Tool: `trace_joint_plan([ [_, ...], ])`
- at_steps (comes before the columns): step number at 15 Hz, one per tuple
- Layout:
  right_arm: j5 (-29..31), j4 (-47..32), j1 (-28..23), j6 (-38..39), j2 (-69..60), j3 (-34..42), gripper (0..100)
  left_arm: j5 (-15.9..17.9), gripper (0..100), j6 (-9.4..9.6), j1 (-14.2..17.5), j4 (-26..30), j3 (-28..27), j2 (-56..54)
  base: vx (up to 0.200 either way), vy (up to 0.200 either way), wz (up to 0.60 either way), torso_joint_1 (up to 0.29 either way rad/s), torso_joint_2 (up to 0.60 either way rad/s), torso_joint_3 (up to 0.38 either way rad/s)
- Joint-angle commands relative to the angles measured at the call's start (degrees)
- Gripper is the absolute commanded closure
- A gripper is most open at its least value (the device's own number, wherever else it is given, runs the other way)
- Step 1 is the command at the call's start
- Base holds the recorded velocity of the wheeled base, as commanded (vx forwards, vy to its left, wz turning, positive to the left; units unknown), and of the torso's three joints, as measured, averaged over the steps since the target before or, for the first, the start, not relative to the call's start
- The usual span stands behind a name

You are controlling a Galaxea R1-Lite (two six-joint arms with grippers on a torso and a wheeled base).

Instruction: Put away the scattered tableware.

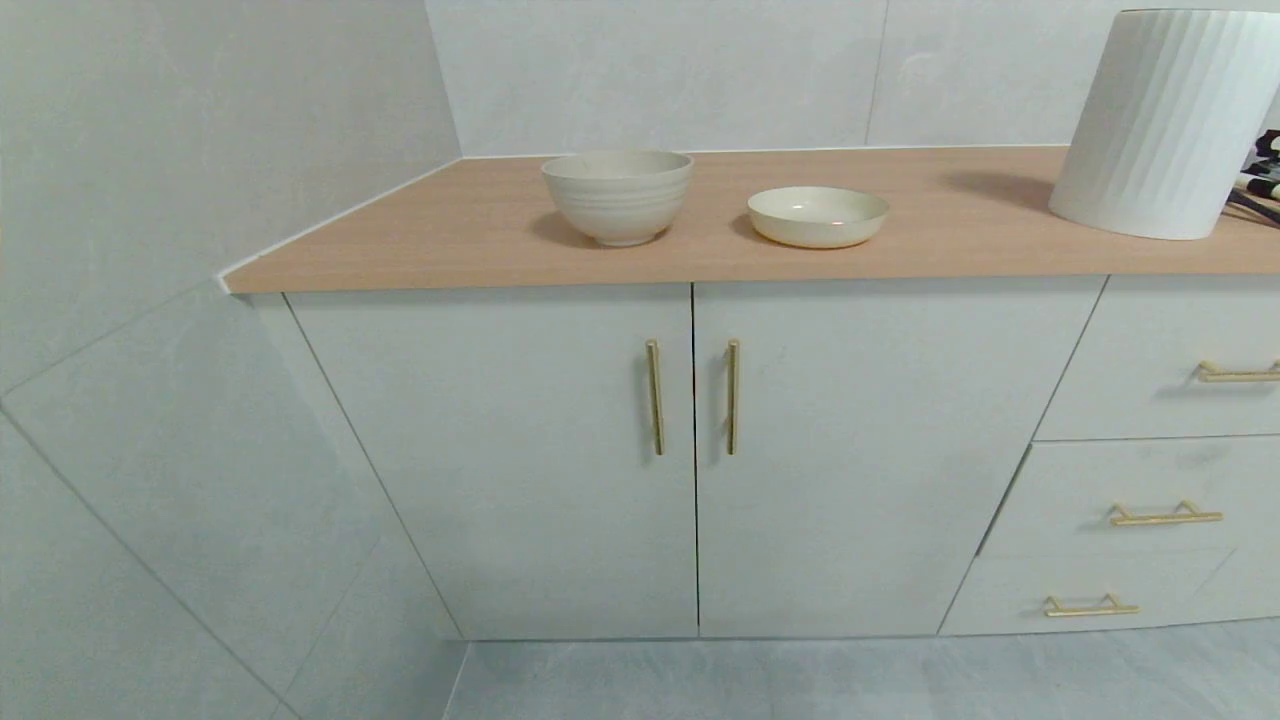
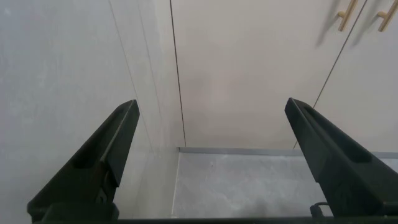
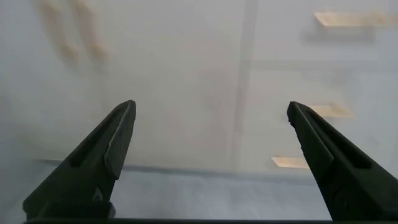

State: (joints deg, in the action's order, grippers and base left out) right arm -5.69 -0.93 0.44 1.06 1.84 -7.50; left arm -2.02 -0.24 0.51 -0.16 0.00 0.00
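While both pieces of tableware stand on the countertop (image 1: pixel 480 235), neither arm holds anything. The left gripper (image 2: pixel 211 107) has its jaws spread wide, with only cabinet front and floor between them. The right gripper (image 3: pixel 211 107) is likewise spread and empty, facing the drawer fronts (image 3: pixel 323 74). The bowl (image 1: pixel 618 195) stands upright toward the countertop's left end, above the left door (image 1: pixel 490 450). The shallow dish (image 1: pixel 818 215) sits near the bowl on its right, not touching it, above the right door (image 1: pixel 880 450). Both doors are closed, and their vertical handles (image 1: pixel 655 396) run side by side at the centre seam. A tall white ribbed container (image 1: pixel 1165 120) stands well apart at the right, with dark utensils (image 1: pixel 1262 180) just beyond it. Judgement: the task has not begun. Both grippers sit low, level with the cabinet fronts rather than the countertop, which suggests storage must be opened first. The wide jaw setting suits closing around a slim handle, so the likely first step is to grip one handle and swing its door out. Risk: the bowl's smooth curved wall may slip under a rim pinch.
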Motion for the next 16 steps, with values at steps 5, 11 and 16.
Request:
trace_joint_plan([
  [5,-16.28,7.52,14.15,1.22,52.48,-17.38,0,0.00,0,-0.02,0.02,-0.02,0.00,0.00,0.000,0.000,0.00,0.000,0.00,0.000],
  [11,-15.22,45.22,26.63,7.38,93.87,-31.79,0,0.00,0,-0.02,0.02,-0.02,0.00,0.00,0.000,0.000,0.00,0.000,0.00,0.000],
  [16,-15.75,46.81,30.23,15.02,105.65,-45.41,0,-0.09,0,-0.02,0.02,-0.02,0.00,0.00,0.000,0.000,0.00,0.000,0.00,0.000],
])
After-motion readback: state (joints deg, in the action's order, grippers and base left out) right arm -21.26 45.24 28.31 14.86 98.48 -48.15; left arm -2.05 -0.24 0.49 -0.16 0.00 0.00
